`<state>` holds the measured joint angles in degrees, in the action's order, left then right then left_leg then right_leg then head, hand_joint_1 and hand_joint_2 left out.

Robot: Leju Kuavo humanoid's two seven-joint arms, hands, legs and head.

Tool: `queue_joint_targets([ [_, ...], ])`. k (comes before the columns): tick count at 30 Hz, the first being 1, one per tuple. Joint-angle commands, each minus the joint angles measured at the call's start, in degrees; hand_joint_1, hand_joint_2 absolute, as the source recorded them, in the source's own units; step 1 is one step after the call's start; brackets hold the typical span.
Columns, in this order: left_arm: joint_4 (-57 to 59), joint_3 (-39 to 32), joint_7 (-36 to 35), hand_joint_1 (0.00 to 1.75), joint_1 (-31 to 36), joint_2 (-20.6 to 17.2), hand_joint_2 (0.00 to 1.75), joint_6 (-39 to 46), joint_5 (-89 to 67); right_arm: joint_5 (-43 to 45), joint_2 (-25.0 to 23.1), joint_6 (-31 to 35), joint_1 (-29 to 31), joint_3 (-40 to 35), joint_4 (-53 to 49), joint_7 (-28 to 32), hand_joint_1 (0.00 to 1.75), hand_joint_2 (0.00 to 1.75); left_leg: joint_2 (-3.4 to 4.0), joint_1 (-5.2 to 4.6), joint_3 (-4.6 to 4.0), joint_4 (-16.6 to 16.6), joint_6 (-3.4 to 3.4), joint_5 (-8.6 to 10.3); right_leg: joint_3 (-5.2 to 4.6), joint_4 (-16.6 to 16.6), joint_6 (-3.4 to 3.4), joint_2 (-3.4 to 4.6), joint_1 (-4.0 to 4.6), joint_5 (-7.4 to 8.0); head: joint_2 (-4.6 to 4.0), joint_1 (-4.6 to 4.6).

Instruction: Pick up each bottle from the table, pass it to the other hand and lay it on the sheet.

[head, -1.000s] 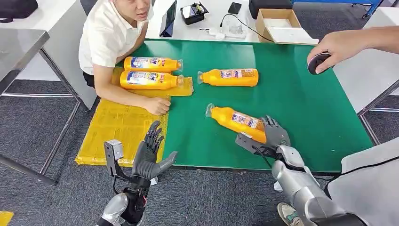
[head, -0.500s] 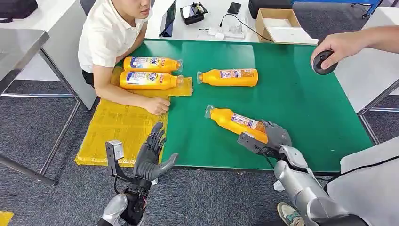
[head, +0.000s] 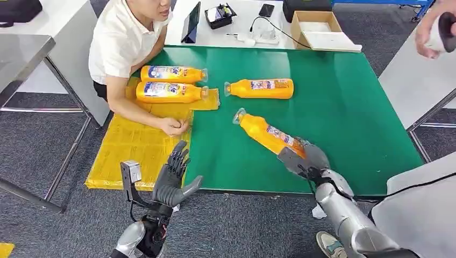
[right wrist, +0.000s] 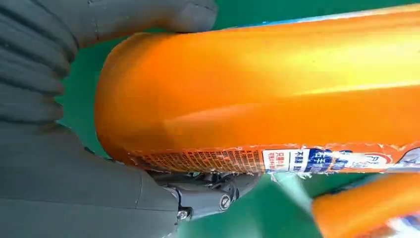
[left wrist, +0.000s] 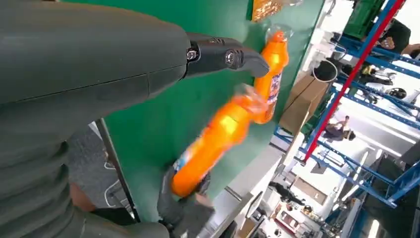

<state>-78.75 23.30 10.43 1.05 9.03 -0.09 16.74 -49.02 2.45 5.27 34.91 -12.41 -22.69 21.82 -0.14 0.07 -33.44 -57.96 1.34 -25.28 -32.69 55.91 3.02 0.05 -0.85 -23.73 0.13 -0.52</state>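
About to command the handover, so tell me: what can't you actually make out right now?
- Held bottle base: head view, covered by the right hand.
- Whether it has left the table: unclear; blurred in left wrist view.
- Label print: too small in head view, cut off in right wrist view.
- Left hand: seen from the thumb side, back hidden.

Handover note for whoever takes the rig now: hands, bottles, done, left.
Right robot hand: grips the base end of the near bottle, cap pointing away, over the green table.
Left robot hand: open, holds nothing, fingers spread by the table's near edge beside the yellow sheet.
Done: two bottles lie side by side at the sheet's far end. A person's hand rests on the sheet.
Left: pass the held bottle to the left hand and lay it on the sheet; then the far bottle, lying on the table.
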Motion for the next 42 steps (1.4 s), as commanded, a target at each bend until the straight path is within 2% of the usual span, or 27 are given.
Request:
queue_joint_targets([
  [1, 3.9, -1.1, -0.2, 0.0, 0.1, -0.8, 1.75, -0.3, 6.1, 11.0, -6.5, -3.5, -6.1, 3.2, -11.8, 8.2, 1.75, 1.75, 0.1, 0.04, 0.03, 0.1, -0.08, 0.0, -0.01, 0.0, -0.11, 0.08, 0.05, 0.02, 0.0, 0.02],
  [7, 3.9, 0.1, 1.6, 0.0, -0.2, -0.6, 1.75, 0.1, 7.2, 21.6, -7.6, -8.6, -14.2, -7.9, -32.5, 7.7, 1.75, 1.75, -0.01, 0.08, -0.34, 0.0, -0.1, -0.02, -0.32, 0.1, -0.13, 0.02, 0.07, -0.06, 0.0, 0.0],
  [11, 3.3, -0.2, 2.1, 0.0, 0.0, 0.3, 1.75, -0.1, 8.2, 24.5, -8.6, -8.7, -16.9, -14.0, -37.9, 7.0, 1.75, 1.75, -0.03, 0.07, -0.57, 0.0, -0.05, 0.0, -0.49, 0.1, -0.07, 0.02, 0.06, -0.04, 0.0, 0.0],
  [19, 2.9, 0.0, 2.2, 0.0, 0.3, 0.7, 1.75, -1.3, 10.2, 25.9, -8.1, -7.9, -16.2, -16.5, -36.3, 7.0, 1.69, 1.75, -0.05, 0.07, -0.68, 0.0, -0.1, -0.04, -0.61, 0.1, -0.16, -0.01, 0.07, -0.09, 0.0, 0.0],
  [21, 2.6, 0.7, 2.1, 0.0, 0.6, 0.7, 1.75, -2.3, 11.0, 26.3, -8.4, -8.1, -15.9, -17.6, -34.3, 7.2, 1.75, 1.75, -0.11, 0.06, -0.76, 0.0, -0.09, 0.0, -0.67, 0.1, -0.13, -0.06, 0.05, -0.07, 0.0, 0.02],
  [28, 0.6, 4.0, 2.5, 0.0, 2.1, 0.9, 1.75, -4.5, 12.3, 24.8, -10.3, -9.1, -14.3, -24.2, -25.6, 8.8, 1.73, 1.75, -0.08, 0.08, -0.8, 0.0, -0.08, 0.01, -0.71, 0.0, -0.1, -0.03, 0.07, -0.05, 0.0, 0.02],
  [29, 0.0, 4.0, 2.7, 0.0, 2.0, 0.9, 1.75, -4.6, 12.6, 25.0, -10.6, -9.1, -14.0, -24.7, -24.7, 8.8, 1.73, 1.75, -0.04, 0.1, -0.52, 0.1, -0.15, -0.09, -0.46, 0.0, -0.22, -0.01, 0.1, -0.14, 0.0, 0.0],
  [30, -0.4, 4.0, 3.3, 0.0, 1.9, 1.0, 1.75, -4.6, 12.5, 25.0, -10.7, -9.1, -13.7, -25.2, -24.0, 8.8, 1.73, 1.75, -0.04, 0.05, -0.74, 0.1, -0.08, -0.01, -0.69, 0.0, -0.11, 0.01, 0.05, -0.06, 0.0, 0.0],
  [34, -1.7, 4.2, 4.4, 0.0, 1.5, 0.9, 1.75, -4.5, 11.8, 25.1, -10.6, -9.1, -13.4, -25.7, -23.2, 8.8, 1.75, 1.75, -0.09, 0.08, -0.87, 0.0, -0.07, 0.02, -0.79, 0.1, -0.09, -0.05, 0.07, -0.04, 0.0, 0.0],
  [37, -3.5, 4.4, 5.0, 0.0, 0.9, 0.5, 1.75, -5.4, 12.0, 25.1, -10.6, -8.8, -13.4, -26.0, -22.1, 8.7, 1.73, 1.75, -0.07, 0.08, -0.65, 0.0, -0.11, -0.04, -0.57, 0.0, -0.16, -0.04, 0.07, -0.1, 0.0, 0.0],
  [42, -4.1, 4.4, 5.3, 0.0, 0.7, 0.4, 1.75, -5.5, 11.8, 25.1, -10.6, -8.7, -13.3, -26.1, -21.6, 8.7, 1.71, 1.75, -0.13, 0.06, -0.9, 0.0, -0.06, 0.03, -0.81, 0.0, -0.08, -0.08, 0.05, -0.04, 0.0, 0.0],
])
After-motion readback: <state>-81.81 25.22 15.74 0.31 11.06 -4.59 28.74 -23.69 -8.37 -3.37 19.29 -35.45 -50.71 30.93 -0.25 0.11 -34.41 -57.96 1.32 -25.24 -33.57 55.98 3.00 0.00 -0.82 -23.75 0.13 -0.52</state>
